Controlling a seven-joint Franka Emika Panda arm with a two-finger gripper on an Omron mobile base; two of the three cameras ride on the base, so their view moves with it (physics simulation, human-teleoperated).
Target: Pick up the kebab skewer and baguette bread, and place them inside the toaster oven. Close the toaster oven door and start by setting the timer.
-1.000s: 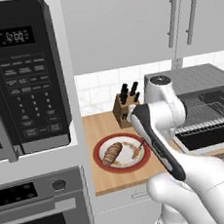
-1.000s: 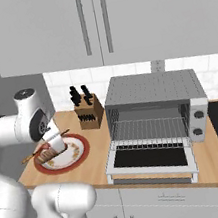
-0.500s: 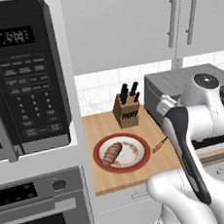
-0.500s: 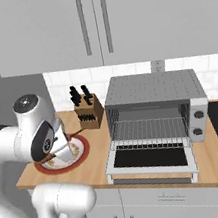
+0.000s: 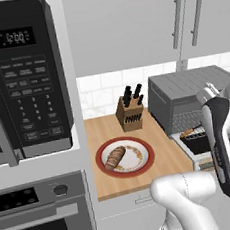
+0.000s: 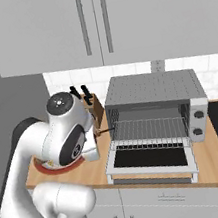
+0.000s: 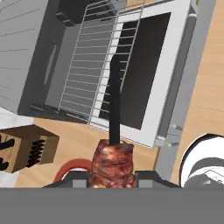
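Skewer [image 7: 112, 162] sits clamped between my fingers, its meat chunks right at my fingertips and the dark stick running straight ahead of me toward the oven [image 6: 151, 89]. My gripper [image 7: 112, 175] is closed narrow on it. The rack [image 7: 94, 65] lies ahead and beyond the stick's tip, and the door [image 6: 151, 159] hangs open flat below it, between me and the cavity.

My worry is the long stick. It leads well out in front of my grip, so if I push in at a slant, I judge the tip may snag a rack wire or strike the oven's frame and twist the skewer in my hold. I cannot tell how firm the grip on the soft chunks is; a knock might slide it loose onto the door. Coming in low, my hand may clip the door's edge.

Baguette [image 5: 115, 157] waits on the plate [image 5: 143, 160], close below and beside my gripper.
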